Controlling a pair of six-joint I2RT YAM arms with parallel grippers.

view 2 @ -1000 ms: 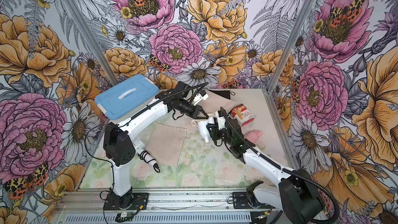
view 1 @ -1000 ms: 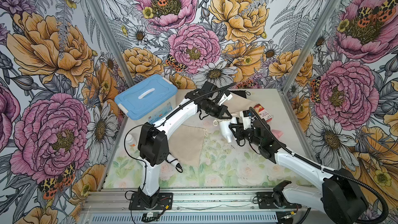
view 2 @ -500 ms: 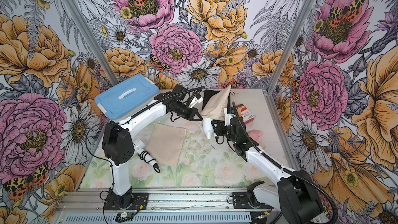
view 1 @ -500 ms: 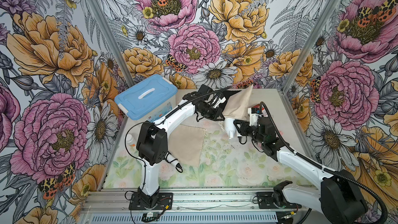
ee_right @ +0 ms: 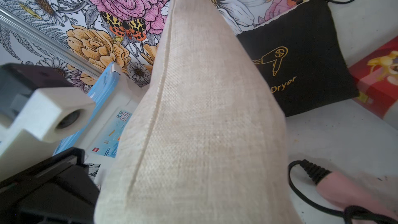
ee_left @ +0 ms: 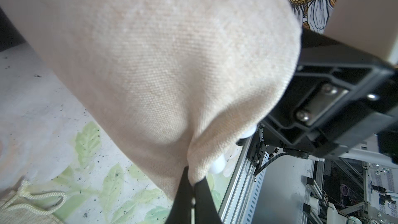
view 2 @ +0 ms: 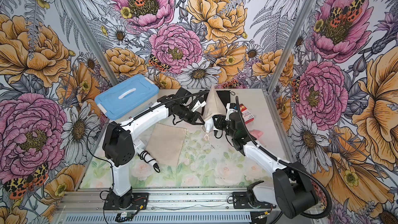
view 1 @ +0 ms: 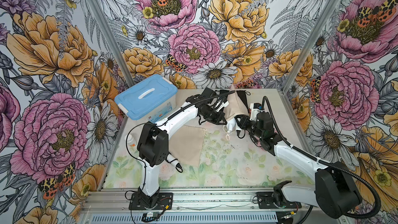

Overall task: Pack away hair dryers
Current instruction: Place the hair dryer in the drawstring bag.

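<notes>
A beige pouch (view 1: 233,104) (view 2: 213,106) stands raised off the table in both top views. My left gripper (view 1: 224,122) (ee_left: 192,182) is shut on its lower rim. A white hair dryer (view 1: 230,124) (view 2: 208,126) pokes out from under that rim, and my right gripper (view 1: 239,123) (view 2: 216,123) grips it. The pouch (ee_right: 204,126) fills the right wrist view and hides those jaws. A second white hair dryer (view 1: 172,160) (view 2: 146,155) lies by the left arm's base. The pink hair dryer (view 2: 257,133) (ee_right: 344,192) lies to the right, behind the right arm.
A flat beige pouch (view 1: 187,145) lies mid-table. A black pouch (view 1: 242,95) (ee_right: 301,61) and a red box (view 2: 247,113) sit at the back. A blue-lidded box (view 1: 146,100) stands back left, and a small white bottle (view 1: 131,141) stands at the left edge.
The left gripper has lifted the beige pouch from lying flat to upright. The right gripper has carried the white hair dryer up under the pouch's open rim.
</notes>
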